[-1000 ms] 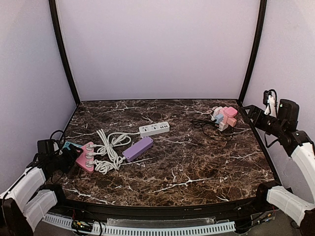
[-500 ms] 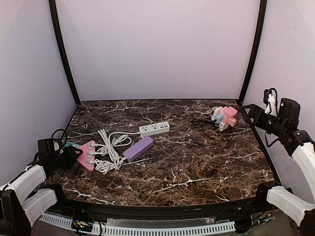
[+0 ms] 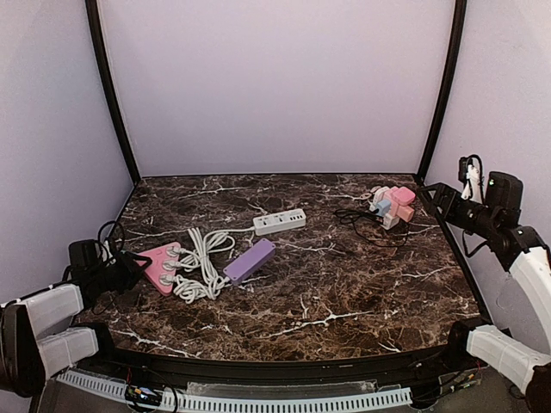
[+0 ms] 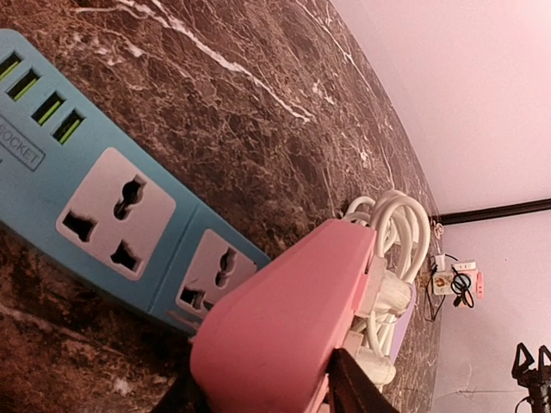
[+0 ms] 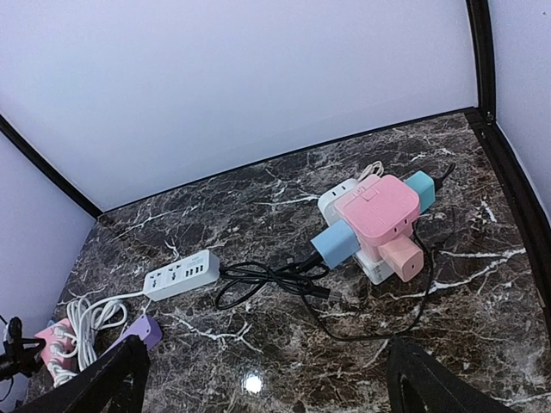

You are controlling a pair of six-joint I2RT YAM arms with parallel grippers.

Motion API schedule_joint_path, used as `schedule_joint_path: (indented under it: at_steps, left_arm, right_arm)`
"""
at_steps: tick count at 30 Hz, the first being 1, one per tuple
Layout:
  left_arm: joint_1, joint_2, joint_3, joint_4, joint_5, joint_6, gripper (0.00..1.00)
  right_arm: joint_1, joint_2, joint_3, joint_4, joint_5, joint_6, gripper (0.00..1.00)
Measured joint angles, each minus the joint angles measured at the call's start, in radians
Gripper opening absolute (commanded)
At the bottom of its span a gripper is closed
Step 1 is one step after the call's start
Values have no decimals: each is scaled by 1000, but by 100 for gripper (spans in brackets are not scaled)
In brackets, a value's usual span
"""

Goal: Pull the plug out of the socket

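— Plugs and strip have slid together over the last second. The pink power strip point(image 3: 159, 265) has swung toward the middle of the counter point(image 3: 344, 284), and the white cord point(image 3: 202, 258), purple strip point(image 3: 250, 261) and white strip point(image 3: 280, 221) have shifted along with it.

— So are the white plugs point(image 3: 172, 251) out yet?

— No. They all sit in the pink power strip at the left side of the counter, with its end lying over a blue socket strip point(image 4: 103, 198). I'd say nothing of the pulling itself is done.

— What has the left claw point(image 3: 129, 262) got?

— It has narrowed onto the strip's near end. In the wrist view the pink body fills the gap, with a dark finger against each side. That reads to me as a hold on the socket body, not on a plug.

— And the right claw point(image 3: 435, 191)?

— Spread wide and holding nothing. It hangs at the far right edge near the pink cube adapter point(image 3: 394, 205), well apart from the plugs.

— What's left, then?

— Probably everything that matters: something has to take hold of a plug and draw it free while the strip is kept down.
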Motion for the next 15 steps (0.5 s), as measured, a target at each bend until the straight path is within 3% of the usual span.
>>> schedule_joint_path:
  at_steps: [6,15]
  left_arm:
    - [-92,51,-5,83,30,-6,31]
    - [-253,47,10,109,13,6,25]
  right_arm:
    - [0,10,0,1,-24,-9,94]
    - [1,16,-24,32,-80,-3,92]
